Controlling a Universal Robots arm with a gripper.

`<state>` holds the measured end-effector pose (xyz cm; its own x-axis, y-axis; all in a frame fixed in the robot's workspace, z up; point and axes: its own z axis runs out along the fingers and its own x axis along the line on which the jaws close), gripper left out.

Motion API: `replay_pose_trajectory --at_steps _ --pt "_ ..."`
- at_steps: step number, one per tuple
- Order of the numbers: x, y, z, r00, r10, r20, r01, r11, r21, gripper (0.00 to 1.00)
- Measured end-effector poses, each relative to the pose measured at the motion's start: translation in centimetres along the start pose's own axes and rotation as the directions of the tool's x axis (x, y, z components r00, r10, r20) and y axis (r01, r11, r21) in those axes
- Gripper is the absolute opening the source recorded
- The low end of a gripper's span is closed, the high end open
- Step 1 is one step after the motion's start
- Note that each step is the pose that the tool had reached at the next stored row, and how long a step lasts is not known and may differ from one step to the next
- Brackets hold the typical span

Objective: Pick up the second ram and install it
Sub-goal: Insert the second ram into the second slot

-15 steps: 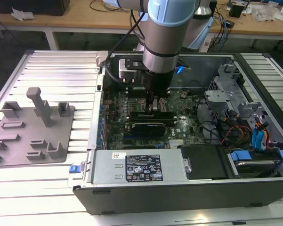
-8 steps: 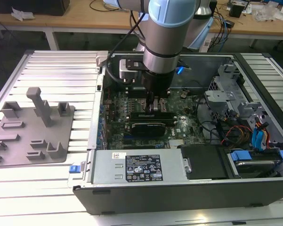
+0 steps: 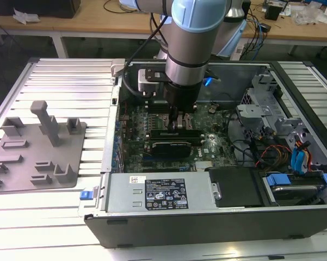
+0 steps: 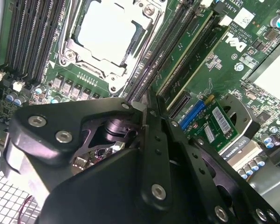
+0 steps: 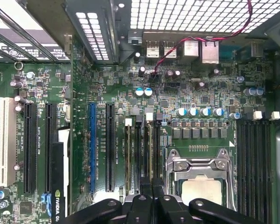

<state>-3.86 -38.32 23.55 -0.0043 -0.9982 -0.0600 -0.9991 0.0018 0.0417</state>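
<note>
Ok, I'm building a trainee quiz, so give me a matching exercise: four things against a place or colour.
1 fixture plate
2 processor
3 gripper
4 motherboard

A green
B silver, in its socket
C inside the case, over the board
D outside the case, at the exterior view's left

Pairs: 1-D, 2-B, 3-C, 4-A

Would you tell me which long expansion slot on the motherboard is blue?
The blue slot in the first wrist view, flanked by black slots; one white slot besides.
</note>
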Motion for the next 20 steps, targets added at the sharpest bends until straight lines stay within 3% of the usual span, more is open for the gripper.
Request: replay_pose_trajectory --at_steps 20 --pt "0.04 0.02 0.68 1.0 0.0 0.0003 0.0 1.0 0.0008 0.09"
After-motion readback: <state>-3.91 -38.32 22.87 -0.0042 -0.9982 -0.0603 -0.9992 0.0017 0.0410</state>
